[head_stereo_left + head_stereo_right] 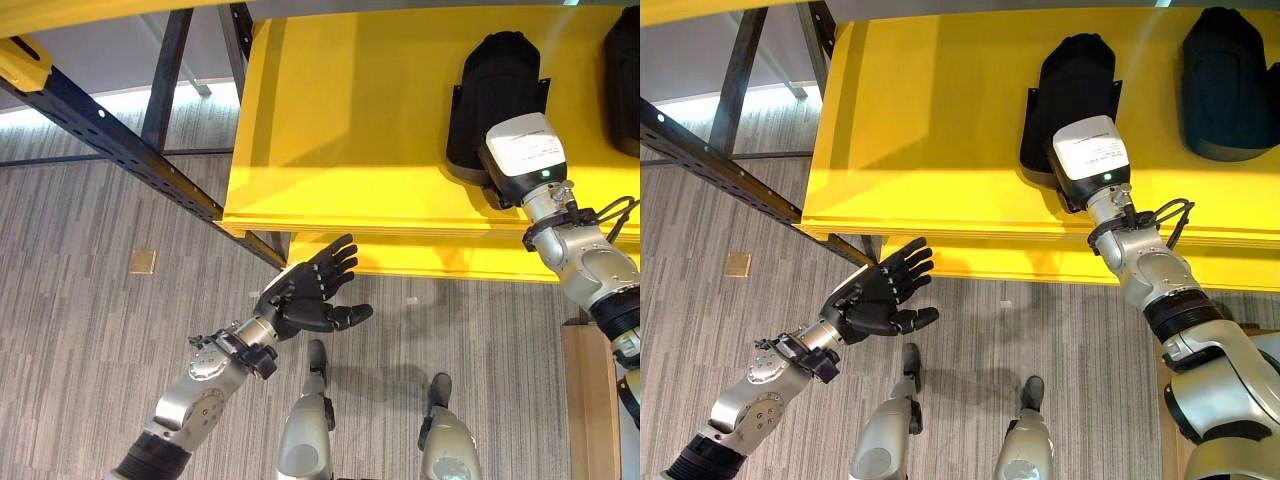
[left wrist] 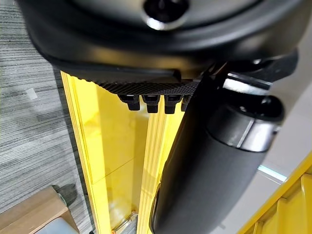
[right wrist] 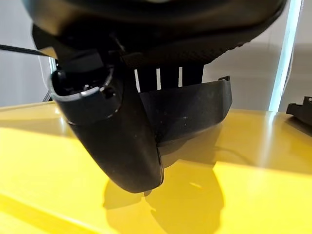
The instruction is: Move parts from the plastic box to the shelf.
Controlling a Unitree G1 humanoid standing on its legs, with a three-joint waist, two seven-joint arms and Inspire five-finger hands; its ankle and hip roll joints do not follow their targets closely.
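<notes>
Reaching up onto the yellow shelf, the right arm ends at a black part that it holds just above the shelf top. In the left eye view the right hand is hidden behind its white wrist box, so its fingers cannot be told from here. A second black part sits further along the shelf, at the picture's edge. The left hand floats low, in front of the shelf's front edge, fingers straight and spread, holding nothing. A small tan square lies on the grey striped floor.

The right eye view shows the same scene (both black parts are easier to see here).

In the left wrist view, the straight fingertips point toward the shelf's yellow edge.

In the right wrist view, the right hand has its thumb in front of the black part and its fingers behind it, so the part sits gripped between them, just above the shelf.
</notes>
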